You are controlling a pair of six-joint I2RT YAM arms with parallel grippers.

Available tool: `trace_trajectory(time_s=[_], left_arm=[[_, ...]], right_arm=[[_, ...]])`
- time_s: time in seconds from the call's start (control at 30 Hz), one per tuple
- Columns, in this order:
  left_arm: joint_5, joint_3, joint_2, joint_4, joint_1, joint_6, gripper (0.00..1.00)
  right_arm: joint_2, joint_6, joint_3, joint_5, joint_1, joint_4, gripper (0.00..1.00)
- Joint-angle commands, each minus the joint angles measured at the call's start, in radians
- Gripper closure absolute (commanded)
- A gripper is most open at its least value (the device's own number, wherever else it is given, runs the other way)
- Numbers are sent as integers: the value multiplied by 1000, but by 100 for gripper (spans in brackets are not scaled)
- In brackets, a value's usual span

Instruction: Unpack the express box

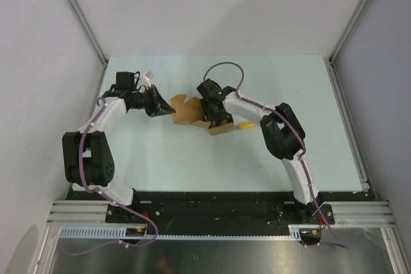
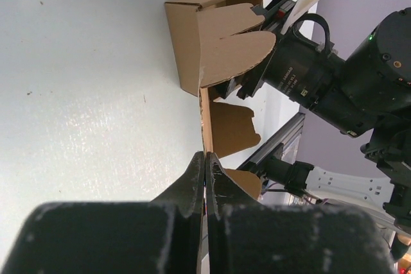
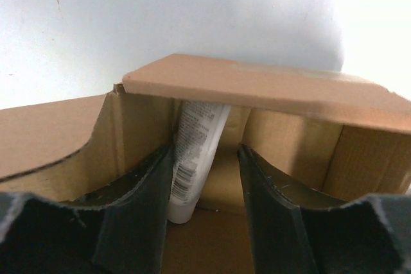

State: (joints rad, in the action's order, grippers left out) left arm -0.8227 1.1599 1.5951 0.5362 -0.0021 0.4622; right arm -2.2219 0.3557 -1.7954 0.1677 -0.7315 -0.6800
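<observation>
Left claw (image 2: 205, 158) is clenched on the thin edge of a cardboard flap (image 2: 231, 126). Right claw (image 3: 205, 152) reaches inside the express box (image 1: 186, 112) with its fingers apart; a white tube (image 3: 196, 145) lies against one finger, with a gap to the other. The express box sits mid-table (image 1: 192, 158) between both arms, its open mouth turned toward the right claw. With flaps spread, its long axis runs left to right.
</observation>
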Motion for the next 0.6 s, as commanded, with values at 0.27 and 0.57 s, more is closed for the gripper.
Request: trace_trajectory(time_s=[0.27,0.57], left_arm=[[-29,44,-12,2,-1,-8,99],[-15,63,-14,1,-1,-7,96]], right_arm=[[19,-26,28,113,-19,29,82],[155,-21,79,90,-3,171,86]])
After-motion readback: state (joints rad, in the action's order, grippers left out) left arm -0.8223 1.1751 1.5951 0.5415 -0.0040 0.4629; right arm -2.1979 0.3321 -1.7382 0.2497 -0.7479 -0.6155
